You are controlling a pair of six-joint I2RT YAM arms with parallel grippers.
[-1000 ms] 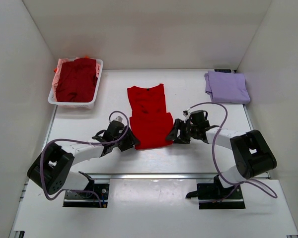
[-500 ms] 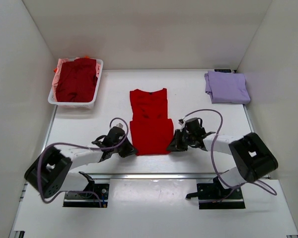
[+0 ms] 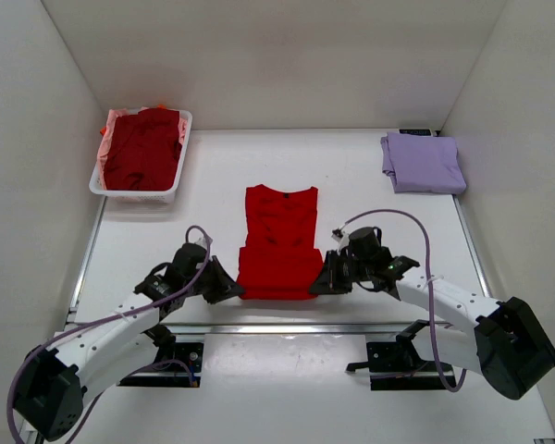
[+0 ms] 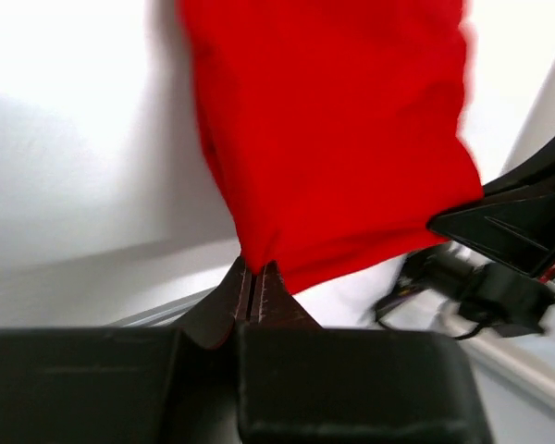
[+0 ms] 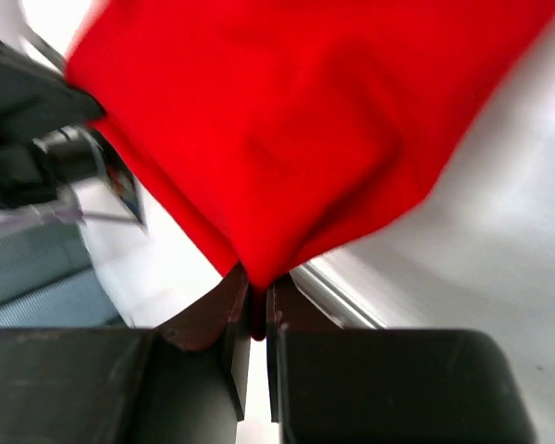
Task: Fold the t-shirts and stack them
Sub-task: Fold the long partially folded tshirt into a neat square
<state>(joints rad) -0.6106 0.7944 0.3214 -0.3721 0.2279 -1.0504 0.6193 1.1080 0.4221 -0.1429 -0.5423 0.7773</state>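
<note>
Step in hand: the fold of the red t-shirt, lying on the table right of the white basket and nearer. The left claw and the right claw each pinch one hem corner. The next move likely requires drawing both corners a little further toward the front, laying the edge down and letting go.

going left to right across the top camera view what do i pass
white basket holding the maroon t-shirt → left gripper → red t-shirt → right gripper → lavender t-shirt
</note>
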